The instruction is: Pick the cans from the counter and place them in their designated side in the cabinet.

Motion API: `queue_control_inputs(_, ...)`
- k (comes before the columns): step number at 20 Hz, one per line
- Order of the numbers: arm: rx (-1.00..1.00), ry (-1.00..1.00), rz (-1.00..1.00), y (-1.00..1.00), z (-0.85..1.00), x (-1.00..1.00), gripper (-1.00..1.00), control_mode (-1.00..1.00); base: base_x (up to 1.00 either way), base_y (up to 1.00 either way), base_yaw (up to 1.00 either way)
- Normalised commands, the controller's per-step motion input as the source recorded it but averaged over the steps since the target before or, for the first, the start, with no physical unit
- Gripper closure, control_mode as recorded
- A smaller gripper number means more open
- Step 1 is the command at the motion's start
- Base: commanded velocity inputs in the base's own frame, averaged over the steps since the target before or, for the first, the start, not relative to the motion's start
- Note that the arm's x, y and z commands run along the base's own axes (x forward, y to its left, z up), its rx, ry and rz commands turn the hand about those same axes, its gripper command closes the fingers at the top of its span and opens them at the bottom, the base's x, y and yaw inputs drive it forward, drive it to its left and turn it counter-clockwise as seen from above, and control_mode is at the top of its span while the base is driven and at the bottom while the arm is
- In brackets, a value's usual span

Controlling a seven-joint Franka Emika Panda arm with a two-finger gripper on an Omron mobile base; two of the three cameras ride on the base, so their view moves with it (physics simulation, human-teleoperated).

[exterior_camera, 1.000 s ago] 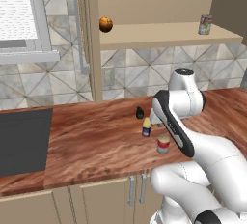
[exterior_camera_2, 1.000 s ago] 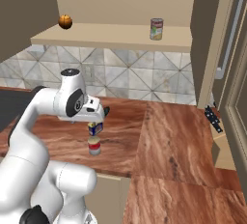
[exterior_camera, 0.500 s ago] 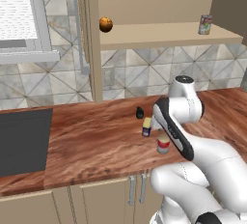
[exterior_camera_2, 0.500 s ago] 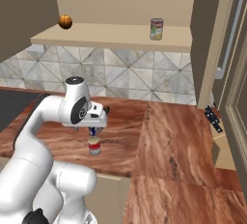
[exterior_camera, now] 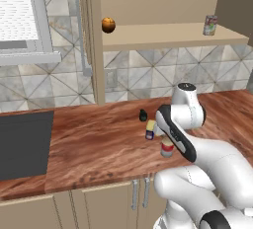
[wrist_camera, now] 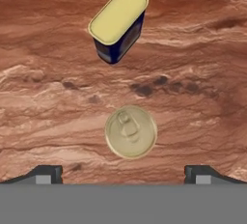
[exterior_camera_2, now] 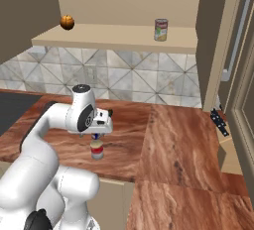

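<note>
On the wood-grain counter (exterior_camera: 89, 149) (exterior_camera_2: 173, 135) (wrist_camera: 193, 49) stand two cans close together. The short red-labelled can (exterior_camera: 167, 148) (exterior_camera_2: 97, 149) is nearer the front edge; in the hand view its silvery lid (wrist_camera: 130, 131) lies just above and between my fingertips. The slim dark blue can with a yellow top (exterior_camera: 150, 130) (wrist_camera: 118, 22) stands behind it, upright. My gripper (wrist_camera: 124, 175) hangs above the red can, open and holding nothing. The tan cabinet's shelf (exterior_camera: 163, 38) (exterior_camera_2: 114, 40) runs along the wall above.
A white-red-green can (exterior_camera: 210, 25) (exterior_camera_2: 160, 29) stands on the shelf's right part and an orange ball (exterior_camera: 108, 24) (exterior_camera_2: 67, 22) on its left. A small dark blob (exterior_camera: 143, 115) sits behind the blue can. A dark sunken panel (exterior_camera: 22, 144) lies at the counter's left.
The arm has bent down and brought the hand lower over the two cans. The cans have stayed in place and the jaws have stayed wide.
</note>
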Motion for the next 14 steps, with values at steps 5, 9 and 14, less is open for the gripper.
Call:
queue_control_inputs(5, 0.00, 0.02, 0.02, 0.00, -0.27, 0.09, -1.00, -1.00, 0.00, 0.00, 0.00)
queue_control_inputs(9, 0.00, 0.01, 0.02, -0.03, -0.21, 0.08, -1.00, -1.00, 0.00, 0.00, 0.00)
queue_control_inputs(14, 0.00, 0.02, 0.01, -0.02, -0.23, 0.08, -1.00, -1.00, 0.00, 0.00, 0.00)
